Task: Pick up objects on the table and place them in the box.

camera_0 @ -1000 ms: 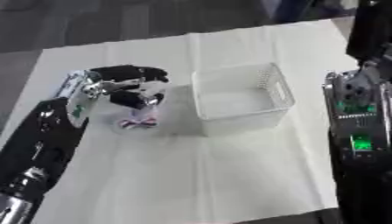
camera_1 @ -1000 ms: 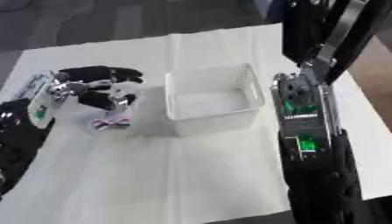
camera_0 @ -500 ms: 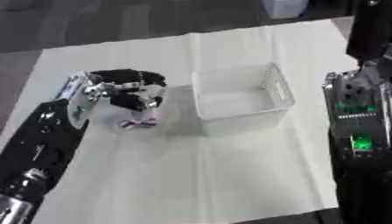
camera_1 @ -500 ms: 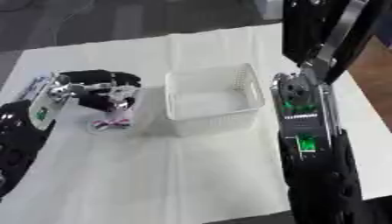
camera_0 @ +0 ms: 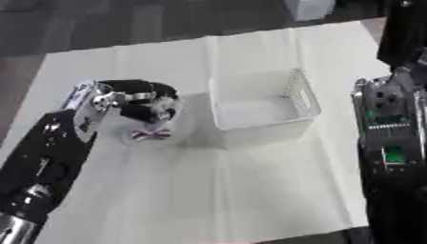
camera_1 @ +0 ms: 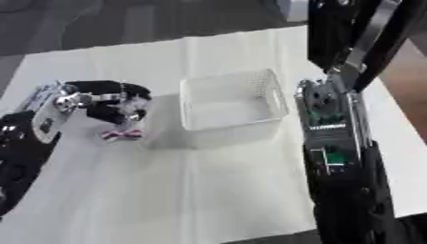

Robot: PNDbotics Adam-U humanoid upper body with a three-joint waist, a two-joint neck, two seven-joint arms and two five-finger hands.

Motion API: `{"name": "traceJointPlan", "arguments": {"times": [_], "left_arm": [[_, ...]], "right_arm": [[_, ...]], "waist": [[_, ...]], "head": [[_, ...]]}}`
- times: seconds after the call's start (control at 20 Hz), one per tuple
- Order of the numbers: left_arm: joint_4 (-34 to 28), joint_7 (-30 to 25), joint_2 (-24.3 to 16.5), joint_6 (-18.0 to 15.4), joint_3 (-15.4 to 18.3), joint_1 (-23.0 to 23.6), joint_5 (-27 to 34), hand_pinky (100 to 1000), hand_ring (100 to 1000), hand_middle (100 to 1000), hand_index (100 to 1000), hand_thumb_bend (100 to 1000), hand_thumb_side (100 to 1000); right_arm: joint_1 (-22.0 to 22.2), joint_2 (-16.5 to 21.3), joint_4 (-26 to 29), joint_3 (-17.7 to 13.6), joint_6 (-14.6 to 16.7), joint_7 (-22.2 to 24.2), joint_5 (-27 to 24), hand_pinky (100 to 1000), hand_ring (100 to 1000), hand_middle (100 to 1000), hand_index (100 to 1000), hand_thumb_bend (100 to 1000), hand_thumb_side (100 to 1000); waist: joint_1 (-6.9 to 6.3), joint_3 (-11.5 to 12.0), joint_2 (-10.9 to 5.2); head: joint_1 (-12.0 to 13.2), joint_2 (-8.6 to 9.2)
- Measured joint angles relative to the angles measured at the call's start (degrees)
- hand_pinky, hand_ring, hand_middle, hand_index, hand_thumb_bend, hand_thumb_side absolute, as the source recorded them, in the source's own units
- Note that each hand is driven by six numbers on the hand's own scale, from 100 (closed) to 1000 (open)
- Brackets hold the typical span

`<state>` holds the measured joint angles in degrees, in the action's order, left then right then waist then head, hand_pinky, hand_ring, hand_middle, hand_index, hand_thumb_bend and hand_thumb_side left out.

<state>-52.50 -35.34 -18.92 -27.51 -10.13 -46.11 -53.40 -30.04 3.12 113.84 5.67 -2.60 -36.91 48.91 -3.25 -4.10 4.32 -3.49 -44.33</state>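
Small red-and-white thing (camera_0: 151,134), shaped a bit like a bow, lying on the white-covered worktop (camera_0: 250,190) just left of the box (camera_0: 263,105), apart from its near wall. Not clear what it is beyond colour and shape. Directly above it, left hand (camera_0: 148,101), fingers curled downward over the thing; hard to judge whether fingertips already touch it or only hover, so cannot tell if anything is pinched yet. Box white, walls pierced with small holes, open on top, apparently empty.

For a clean pick, probably best: lower straight down, close thumb and fingers across the narrow middle of the thing rather than its flared ends. Then lift clear of the worktop before moving right, high enough to pass the box's rim. Release only once above the box floor, not over the wall.

Right arm (camera_1: 333,143) standing along the right side, its hand raised high, partly in both views.
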Motion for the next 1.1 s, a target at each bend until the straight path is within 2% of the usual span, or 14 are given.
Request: {"name": "traceJointPlan", "arguments": {"times": [0.5, 0.6, 0.7, 0.75, 0.85, 0.9, 1.0, 1.05, 1.1], "left_arm": [[-0.1, -2.13, 0.23, 2.13, -0.16, 2.76, 0.01, 1000, 1000, 1000, 1000, 100, 1000], [-0.46, -2.39, 0.25, 2.39, -0.4, 2.93, 0.03, 1000, 1000, 1000, 1000, 137, 1000], [-0.89, -2.38, 0.25, 2.37, -0.69, 3.31, 0.05, 962, 1000, 1000, 1000, 195, 994], [-1.12, -2.35, 0.26, 2.35, -0.73, 3.36, 0.08, 937, 1000, 1000, 1000, 240, 909], [-1.64, -2.27, 0.28, 2.27, -0.74, 3.76, 0.26, 854, 1000, 1000, 1000, 271, 743], [-1.89, -2.26, 0.29, 2.26, -0.74, 3.84, 0.42, 797, 966, 1000, 1000, 252, 677], [-2.49, -2.28, 0.29, 2.28, -0.73, 4.2, 0.76, 625, 879, 1000, 1000, 159, 505], [-2.81, -2.27, 0.29, 2.27, -0.73, 4.32, 0.95, 480, 800, 1000, 1000, 100, 374], [-3.17, -2.24, 0.29, 2.24, -0.73, 4.45, 1.08, 394, 742, 961, 1000, 100, 295]], "right_arm": [[0.0, -0.03, 0.0, 0.0, 0.01, -0.01, 0.04, 359, 497, 646, 836, 100, 858], [0.0, -0.03, 0.0, 0.0, 0.01, -0.02, 0.04, 360, 497, 646, 836, 100, 857], [-0.01, -0.03, 0.0, 0.0, 0.01, -0.02, 0.04, 360, 497, 646, 836, 100, 857], [-0.01, -0.03, 0.0, 0.0, 0.01, -0.02, 0.04, 360, 497, 646, 836, 100, 857], [-0.01, -0.03, 0.0, 0.0, 0.01, -0.02, 0.05, 360, 497, 646, 836, 100, 857], [-0.01, -0.03, 0.0, 0.0, 0.01, -0.02, 0.05, 360, 497, 646, 836, 100, 857], [-0.01, -0.04, 0.0, 0.0, 0.02, -0.02, 0.06, 360, 497, 646, 836, 100, 857], [-0.01, -0.04, 0.0, 0.0, 0.02, -0.03, 0.06, 360, 497, 646, 836, 100, 857], [-0.01, -0.04, 0.0, 0.0, 0.02, -0.03, 0.06, 360, 497, 646, 836, 100, 857]], "waist": [[0.01, 0.0, -0.01], [0.01, 0.0, -0.02], [0.01, 0.0, -0.02], [0.01, 0.0, -0.02], [0.01, 0.0, -0.02], [0.01, 0.0, -0.02], [0.01, 0.0, -0.02], [0.01, -0.01, -0.02], [0.01, -0.01, -0.02]], "head": [[0.0, 0.0], [0.0, 0.0], [0.0, 0.0], [0.0, 0.0], [0.0, 0.0], [0.0, 0.0], [0.0, 0.0], [0.0, 0.0], [0.0, 0.0]]}}
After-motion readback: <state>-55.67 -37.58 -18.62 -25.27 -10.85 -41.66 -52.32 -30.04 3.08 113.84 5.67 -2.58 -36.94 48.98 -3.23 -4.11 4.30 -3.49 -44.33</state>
